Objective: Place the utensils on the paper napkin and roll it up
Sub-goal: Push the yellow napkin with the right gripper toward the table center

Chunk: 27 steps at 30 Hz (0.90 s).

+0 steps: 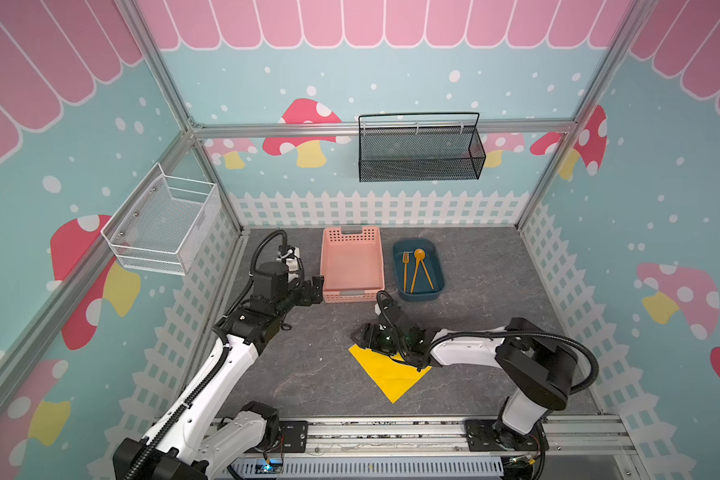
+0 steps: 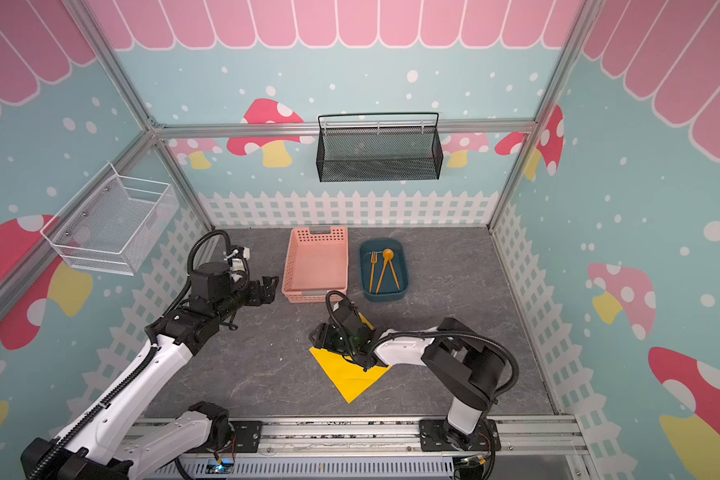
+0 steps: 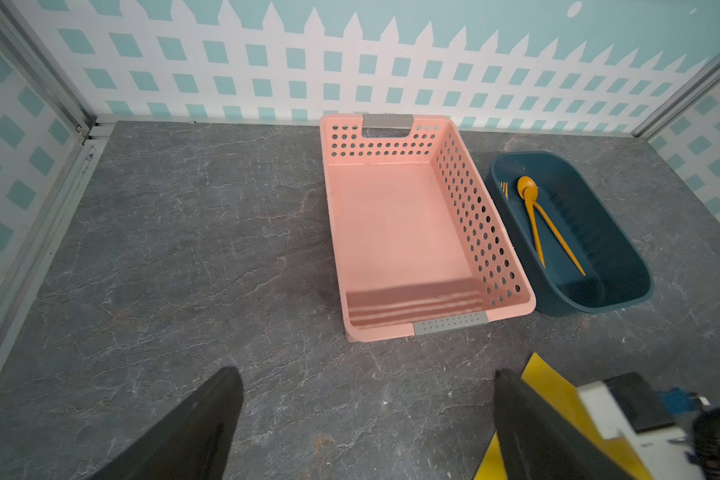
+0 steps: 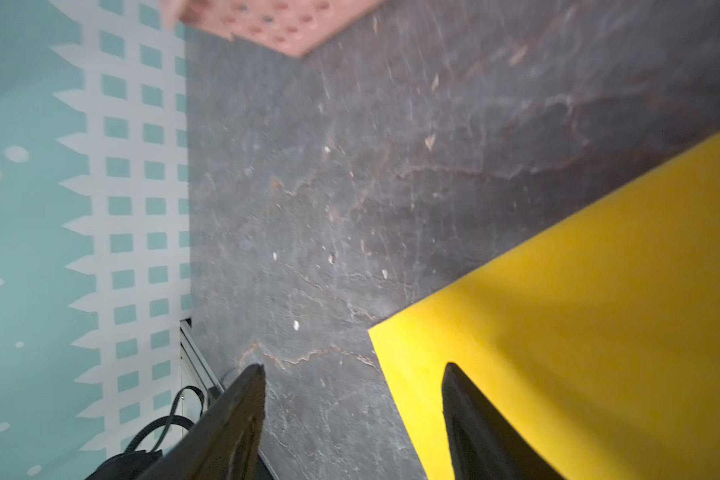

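Two white arms with black joints, on black base plates (image 1: pixel 292 434).
The left arm (image 1: pixel 233 361) and right arm (image 1: pixel 462 351) had smooth white shells, bulky black motor housings and ribbed black cables looped over the wrists. Small green lights (image 1: pixel 410 337) glowed at the right wrist. The left gripper (image 3: pixel 366 372) and right gripper (image 4: pixel 353 368) had plain black, tapered fingers.

A pink basket (image 1: pixel 352 270) stands at the back of the grey marbled desk (image 1: pixel 300 374). A dark blue tub (image 1: pixel 420 296) sits just beside it on the right. A black mesh basket (image 1: pixel 420 162) hangs on the back wall, and a white mesh basket (image 1: pixel 163 224) on the left wall.
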{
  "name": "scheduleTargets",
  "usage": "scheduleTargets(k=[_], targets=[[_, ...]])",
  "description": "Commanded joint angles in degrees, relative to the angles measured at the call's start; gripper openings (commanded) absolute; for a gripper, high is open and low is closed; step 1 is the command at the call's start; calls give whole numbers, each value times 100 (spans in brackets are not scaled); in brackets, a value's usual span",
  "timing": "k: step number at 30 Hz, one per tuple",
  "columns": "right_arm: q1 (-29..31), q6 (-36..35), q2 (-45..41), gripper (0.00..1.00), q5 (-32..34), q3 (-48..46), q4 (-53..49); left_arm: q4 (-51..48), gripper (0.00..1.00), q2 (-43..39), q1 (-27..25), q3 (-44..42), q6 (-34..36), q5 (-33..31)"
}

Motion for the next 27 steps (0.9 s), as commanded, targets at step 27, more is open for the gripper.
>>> scheduleTargets(k=[27], targets=[[-1021, -1077, -658, 70, -714, -1299, -249, -124, 96, 172, -141, -40, 305, -392]])
